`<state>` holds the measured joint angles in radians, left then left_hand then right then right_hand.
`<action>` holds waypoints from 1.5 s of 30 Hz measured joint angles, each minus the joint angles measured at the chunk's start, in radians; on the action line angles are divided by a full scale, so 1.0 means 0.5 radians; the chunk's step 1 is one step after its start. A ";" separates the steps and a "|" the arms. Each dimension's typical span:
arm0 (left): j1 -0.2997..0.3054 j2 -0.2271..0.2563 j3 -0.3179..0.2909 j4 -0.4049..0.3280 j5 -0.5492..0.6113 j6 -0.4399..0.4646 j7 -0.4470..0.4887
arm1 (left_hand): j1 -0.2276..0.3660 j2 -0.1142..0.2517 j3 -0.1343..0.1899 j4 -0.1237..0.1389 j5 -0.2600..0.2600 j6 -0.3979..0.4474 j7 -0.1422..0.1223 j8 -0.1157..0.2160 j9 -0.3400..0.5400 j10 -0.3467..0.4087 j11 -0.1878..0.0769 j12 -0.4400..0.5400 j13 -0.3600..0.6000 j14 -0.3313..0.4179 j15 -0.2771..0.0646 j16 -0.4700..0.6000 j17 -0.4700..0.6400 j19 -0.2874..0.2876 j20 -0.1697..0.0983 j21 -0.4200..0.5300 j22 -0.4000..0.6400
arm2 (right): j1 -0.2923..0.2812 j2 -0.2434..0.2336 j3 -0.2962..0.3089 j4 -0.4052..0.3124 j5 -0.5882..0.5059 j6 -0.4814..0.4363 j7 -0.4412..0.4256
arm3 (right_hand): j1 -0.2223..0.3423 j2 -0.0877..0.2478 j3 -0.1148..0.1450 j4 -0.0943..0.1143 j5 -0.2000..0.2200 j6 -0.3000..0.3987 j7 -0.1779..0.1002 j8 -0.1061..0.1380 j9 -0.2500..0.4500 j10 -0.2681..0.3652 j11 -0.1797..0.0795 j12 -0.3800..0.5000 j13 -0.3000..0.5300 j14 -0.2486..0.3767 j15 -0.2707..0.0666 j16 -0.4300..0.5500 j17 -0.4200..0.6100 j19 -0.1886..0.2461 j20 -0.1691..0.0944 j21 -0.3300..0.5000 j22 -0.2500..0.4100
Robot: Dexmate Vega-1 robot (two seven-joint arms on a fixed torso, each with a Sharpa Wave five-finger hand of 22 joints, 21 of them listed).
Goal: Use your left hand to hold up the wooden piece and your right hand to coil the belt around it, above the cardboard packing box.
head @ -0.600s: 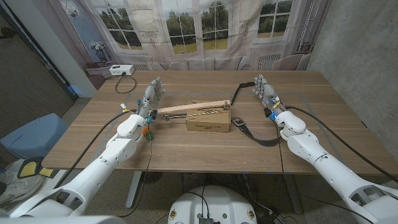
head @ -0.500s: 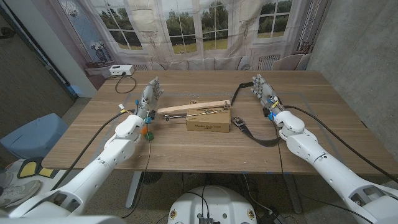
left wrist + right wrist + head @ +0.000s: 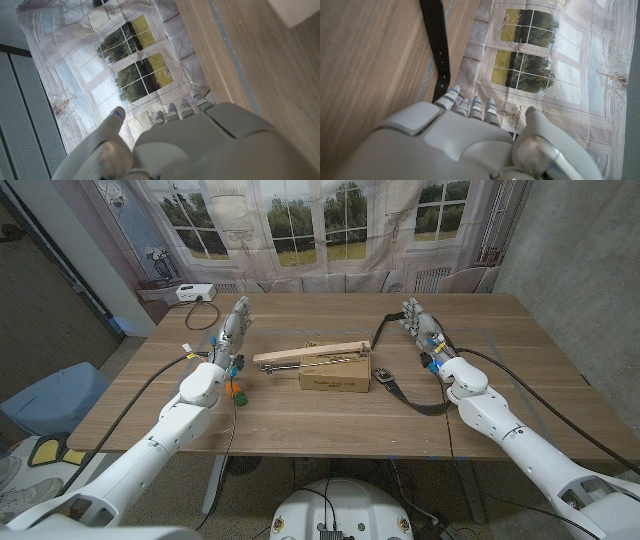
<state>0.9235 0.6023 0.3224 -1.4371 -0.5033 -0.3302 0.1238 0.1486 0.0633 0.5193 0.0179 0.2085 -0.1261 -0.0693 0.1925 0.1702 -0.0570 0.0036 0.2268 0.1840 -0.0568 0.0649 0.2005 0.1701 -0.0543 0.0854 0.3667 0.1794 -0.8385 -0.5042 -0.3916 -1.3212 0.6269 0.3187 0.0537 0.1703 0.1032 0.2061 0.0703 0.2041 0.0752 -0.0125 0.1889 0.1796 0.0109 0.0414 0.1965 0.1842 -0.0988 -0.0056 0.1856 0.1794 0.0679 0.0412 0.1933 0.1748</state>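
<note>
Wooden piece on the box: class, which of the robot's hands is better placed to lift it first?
The left hand: it stands beside the wooden piece's near end, empty. The right hand is over by the belt.

Our left hand (image 3: 232, 330) at ten o'clock, fingers extended and empty, our right hand (image 3: 421, 322) at two o'clock, likewise empty
</note>
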 measured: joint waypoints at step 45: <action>0.114 0.958 0.131 -1.290 0.919 1.405 -0.049 | 0.409 -0.144 0.021 -0.361 -0.025 0.308 0.108 0.060 0.019 0.080 0.018 -0.010 0.013 0.022 -0.019 -0.031 0.009 0.107 0.070 -0.054 0.009 | -0.302 -0.094 0.189 -0.035 0.237 0.270 0.259 | -0.006 -0.006 0.000 0.000 0.000 0.000 0.000 0.000 -0.001 0.000 0.000 0.000 -0.001 0.008 0.007 0.000 0.000 -0.001 0.001 0.000 -0.001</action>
<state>0.9802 1.0815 0.3880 -2.0823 -0.0440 0.3721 0.0994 0.3530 -0.0088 0.5300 -0.1625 0.1960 0.0281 -0.0156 0.2225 0.1796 -0.0168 0.0127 0.2220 0.1902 -0.0460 0.0554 0.1849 0.1747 -0.0010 0.1206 0.3395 0.1839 -0.9897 -0.5512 -0.2970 -1.3388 0.7455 0.4539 0.1831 0.1672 0.1004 0.2059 0.0702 0.2041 0.0751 -0.0125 0.1889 0.1793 0.0109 0.0412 0.1965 0.1839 -0.0948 -0.0018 0.1856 0.1792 0.0675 0.0417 0.1932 0.1745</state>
